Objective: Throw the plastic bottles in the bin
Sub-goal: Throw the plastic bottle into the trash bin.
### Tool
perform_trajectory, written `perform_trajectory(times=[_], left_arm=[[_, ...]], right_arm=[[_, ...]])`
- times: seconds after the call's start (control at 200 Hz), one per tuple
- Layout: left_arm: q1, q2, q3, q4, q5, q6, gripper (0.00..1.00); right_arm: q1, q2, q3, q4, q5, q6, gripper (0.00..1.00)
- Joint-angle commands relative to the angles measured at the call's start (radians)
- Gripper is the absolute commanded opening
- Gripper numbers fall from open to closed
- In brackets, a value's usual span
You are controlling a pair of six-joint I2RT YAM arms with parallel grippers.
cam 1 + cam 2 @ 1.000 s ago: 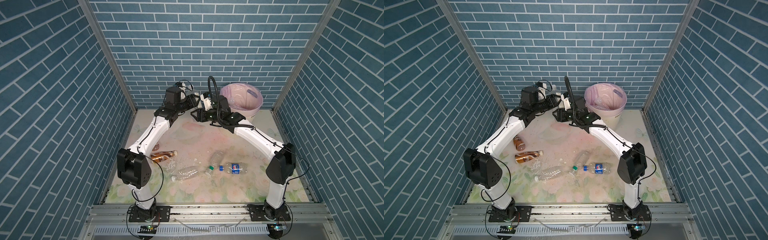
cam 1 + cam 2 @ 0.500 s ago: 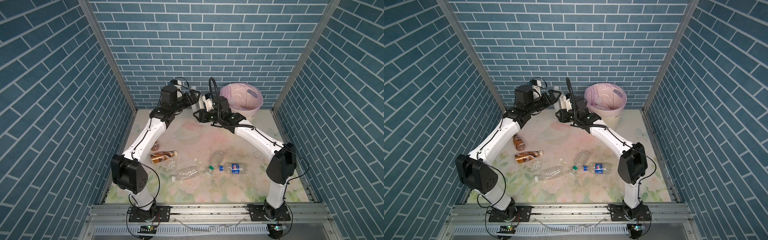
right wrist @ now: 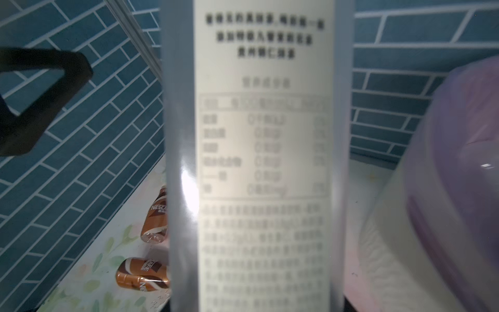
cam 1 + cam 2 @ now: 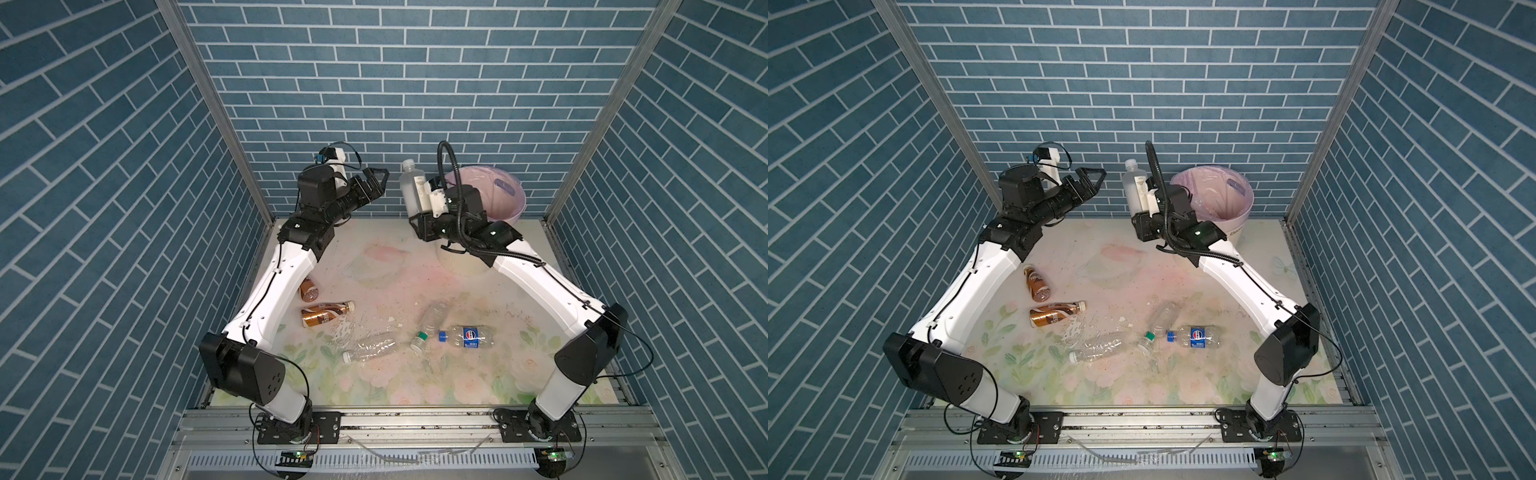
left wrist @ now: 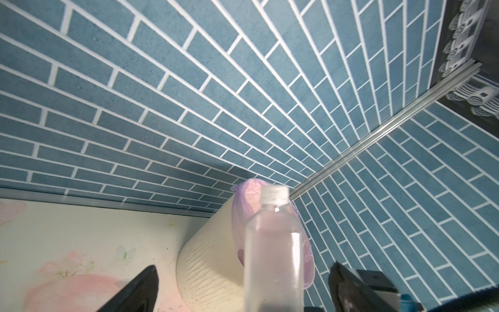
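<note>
The right hand (image 4: 417,211) is gripping a frosted bottle (image 4: 410,187) by its lower part. It is holding the bottle upright in the air, just beside the bin (image 4: 520,198) on the side facing the left arm. The bottle is showing a milky, translucent body, a white screw cap and a tall white label (image 3: 264,135). In the right wrist view the label is filling the frame with blurred dark print and a ruled table.

The left hand (image 4: 380,183) is hanging in the air apart from the bottle. Its jaws are spread wide, holding nothing and pointing toward it.

The bin is standing at the back of the flowered counter (image 4: 395,382), near the corner on the right arm's side. It is showing a cream ribbed wall and a pale lilac bag folded over the rim.

More bottles are lying on their sides on the counter. Two brown bottles (image 4: 326,313) with swirled white-and-brown wrappers are resting close to the left arm. Toward the middle, a crushed clear bottle (image 4: 370,345) with a white cap is lying near a clear bottle with a green cap (image 4: 432,318). Just beside that cap, a blue-labelled bottle (image 4: 467,336) is showing a blue cap.
</note>
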Motion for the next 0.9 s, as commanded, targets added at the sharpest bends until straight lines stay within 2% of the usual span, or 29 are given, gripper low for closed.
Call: perform_trajectory(times=[0.0, 0.12, 0.28, 0.405, 0.515, 0.585, 0.66, 0.715, 0.79, 0.895], left_arm=[[-0.041, -0.022, -0.006, 0.03, 0.005, 0.045, 0.99], [-0.081, -0.018, 0.0, 0.046, 0.004, 0.073, 0.99], [-0.107, 0.006, 0.002, 0.057, 0.016, 0.078, 0.99], [-0.109, 0.019, -0.01, 0.062, 0.017, 0.076, 0.99], [-0.109, 0.027, -0.02, 0.06, 0.018, 0.074, 0.99], [-0.109, 0.031, -0.023, 0.05, 0.018, 0.077, 0.99], [-0.109, 0.032, -0.027, 0.033, 0.016, 0.09, 0.99], [-0.108, 0.031, -0.03, 0.017, 0.014, 0.102, 0.99], [-0.11, 0.032, -0.034, 0.003, 0.005, 0.112, 0.99], [-0.11, 0.041, -0.034, -0.002, -0.002, 0.115, 0.99]], right_arm=[[-0.023, -0.139, 0.097, -0.021, 0.21, -0.181, 0.35], [-0.052, -0.23, 0.119, 0.036, 0.32, -0.274, 0.35], [-0.121, -0.294, 0.123, 0.109, 0.371, -0.312, 0.31], [-0.205, -0.252, 0.121, 0.086, 0.349, -0.25, 0.3], [-0.264, -0.144, 0.108, 0.021, 0.341, -0.171, 0.32], [-0.304, -0.062, 0.127, -0.067, 0.321, -0.095, 0.39], [-0.326, -0.02, 0.146, -0.123, 0.281, -0.055, 0.53], [-0.322, -0.045, 0.132, -0.104, 0.276, -0.054, 0.61], [-0.315, -0.118, 0.066, -0.019, 0.249, -0.057, 0.83], [-0.308, -0.161, 0.071, -0.014, 0.235, -0.076, 0.93]])
